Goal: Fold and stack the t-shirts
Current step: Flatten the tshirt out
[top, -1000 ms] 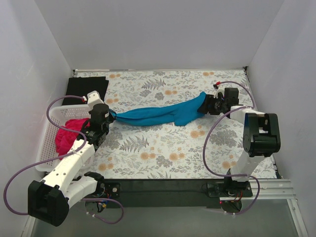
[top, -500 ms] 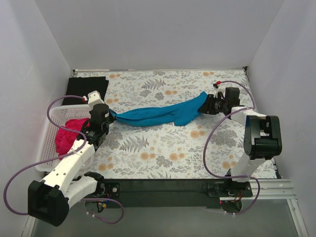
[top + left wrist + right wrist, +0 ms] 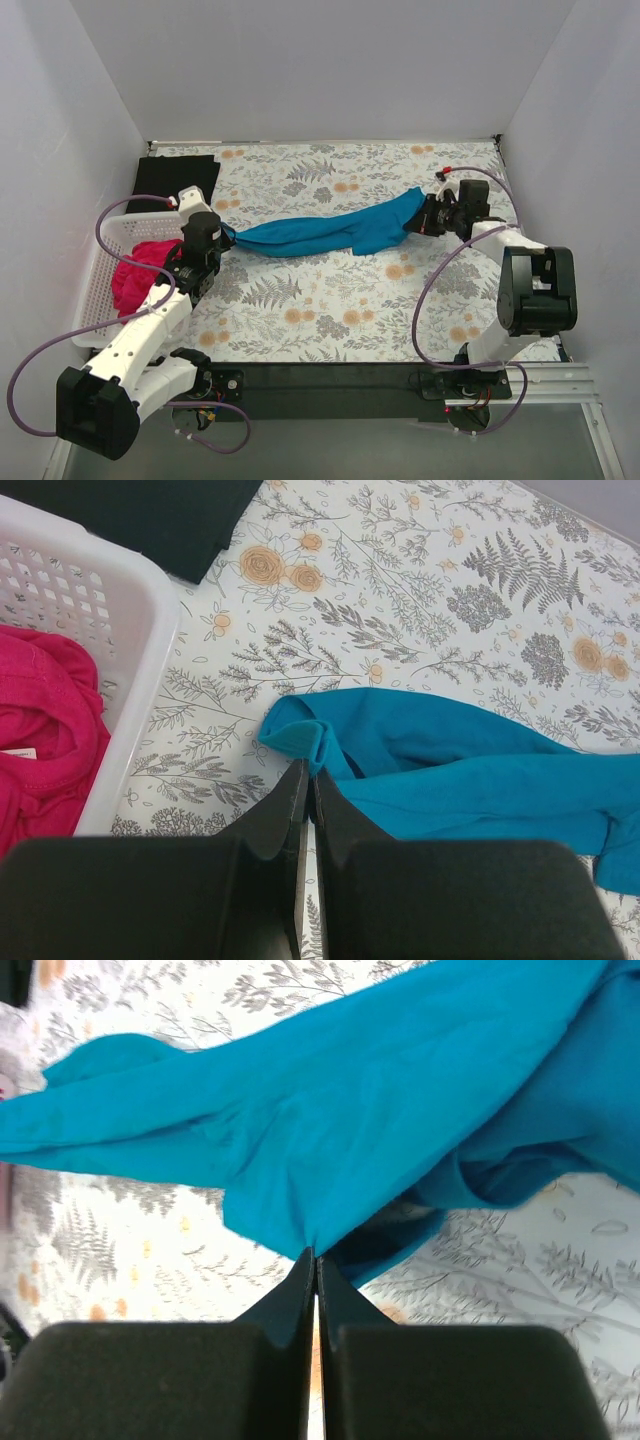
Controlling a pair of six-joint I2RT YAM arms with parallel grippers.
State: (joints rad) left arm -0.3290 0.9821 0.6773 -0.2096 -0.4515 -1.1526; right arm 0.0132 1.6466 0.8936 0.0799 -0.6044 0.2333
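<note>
Now: teal shirt (image 3: 320,232) lies stretched across counter (image 3: 300,300), long axis left to right. Its left end is pinched by left fingers (image 3: 300,785); right fingers (image 3: 310,1275) are clamped on its right end.

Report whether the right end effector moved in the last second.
Yes. The right end effector shifted slightly rightward, toward the right wall, while shutting on the teal-blue t-shirt.
</note>
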